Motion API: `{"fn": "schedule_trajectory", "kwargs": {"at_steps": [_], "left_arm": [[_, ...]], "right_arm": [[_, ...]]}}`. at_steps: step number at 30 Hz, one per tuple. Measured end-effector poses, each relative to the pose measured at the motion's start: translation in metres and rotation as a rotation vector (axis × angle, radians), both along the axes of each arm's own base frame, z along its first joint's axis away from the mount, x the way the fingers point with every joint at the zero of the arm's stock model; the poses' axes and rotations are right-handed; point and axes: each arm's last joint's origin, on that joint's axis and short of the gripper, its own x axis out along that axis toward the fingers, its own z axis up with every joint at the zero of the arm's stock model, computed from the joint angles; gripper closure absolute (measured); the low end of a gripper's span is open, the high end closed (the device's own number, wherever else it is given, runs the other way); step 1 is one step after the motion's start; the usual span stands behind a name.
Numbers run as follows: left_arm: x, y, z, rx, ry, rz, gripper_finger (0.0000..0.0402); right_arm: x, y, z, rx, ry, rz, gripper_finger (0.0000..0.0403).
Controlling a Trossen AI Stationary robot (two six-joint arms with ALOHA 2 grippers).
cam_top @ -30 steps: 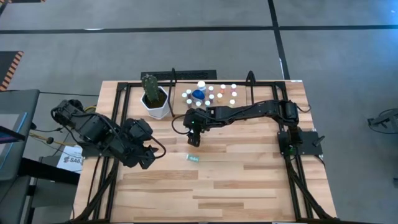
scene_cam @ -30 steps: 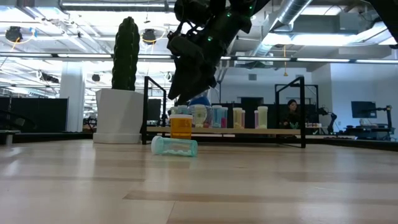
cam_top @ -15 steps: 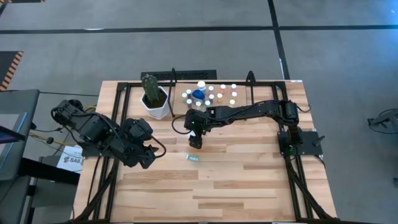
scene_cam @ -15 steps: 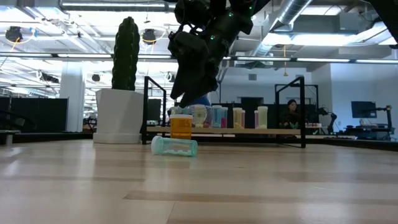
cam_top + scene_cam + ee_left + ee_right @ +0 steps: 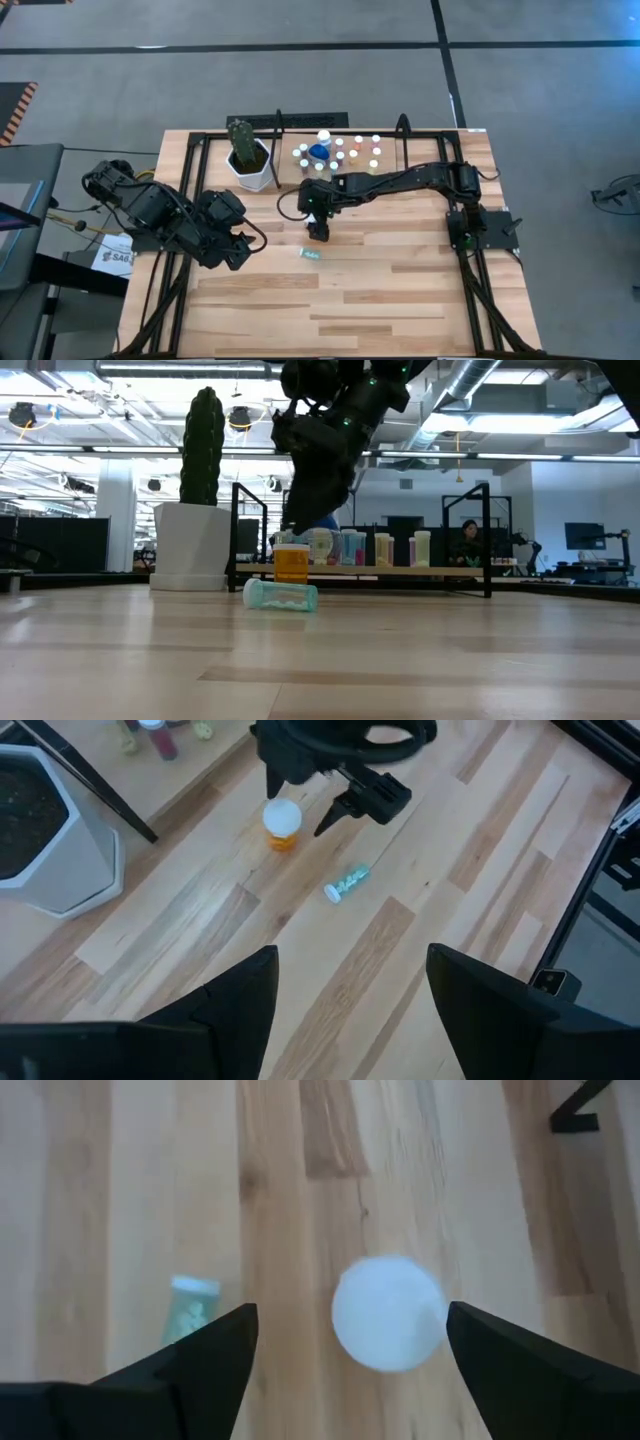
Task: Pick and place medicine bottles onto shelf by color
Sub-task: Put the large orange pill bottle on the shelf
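Shelf (image 5: pixel 390 150) at the table's far edge, loaded with about a dozen white-capped bottles plus one larger blue bottle (image 5: pixel 318 151); exact count hard to fix from above. Beside it, a white pot (image 5: pixel 251 167) holding one cactus (image 5: pixel 240 136).

Two bottles loose on the table (image 5: pixel 400 290): an amber bottle (image 5: pixel 291 563) standing upright with a white cap, and a teal bottle (image 5: pixel 281 595) lying on its side just nearer the front edge.

Right gripper (image 5: pixel 319 226) reaching out over the table's middle, hanging directly above the amber bottle, fingers spread wide and holding nothing. In the right wrist view, the white cap seen as a round disc between the two dark fingers (image 5: pixel 205 1360), not touched by either, with the teal bottle off to one side.

Left gripper (image 5: pixel 233 252) parked near the left edge, well apart from both bottles, fingers (image 5: pixel 235 995) spread and empty.

Low view showing bottle bodies on the shelf, teal, pale and yellowish, and a person (image 5: pixel 468 538) far back in the room. High view showing mostly caps. Left wrist view showing the right gripper and both loose bottles together, the amber one partly under that gripper.
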Motion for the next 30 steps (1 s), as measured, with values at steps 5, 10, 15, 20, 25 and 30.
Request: {"fn": "schedule_trajectory", "kwargs": {"at_steps": [5, 10, 15, 20, 25, 30], "left_arm": [[0.000, 0.000, 0.000, 0.009, -0.005, 0.004, 0.0162], [0.000, 0.001, 0.000, 0.015, -0.009, 0.007, 0.0162], [0.000, 0.001, 0.000, 0.015, -0.009, 0.008, 0.0162], [0.000, 0.001, 0.000, 0.017, -0.011, 0.009, 0.0162], [0.000, 0.001, 0.000, 0.018, -0.011, 0.009, 0.0162], [0.000, 0.001, 0.000, 0.017, -0.012, 0.012, 0.0162]], "right_arm": [[-0.001, -0.001, -0.001, -0.060, 0.015, 0.014, 0.0059], [-0.001, -0.003, -0.001, -0.081, 0.015, 0.040, 0.0055], [0.001, -0.002, 0.000, -0.087, -0.007, 0.047, 0.0059], [0.001, -0.002, 0.001, -0.088, -0.015, 0.048, 0.0067], [0.003, -0.003, 0.002, -0.093, -0.042, 0.048, 0.0068], [0.009, -0.005, -0.015, -0.088, -0.009, 0.041, 0.0068]]}}
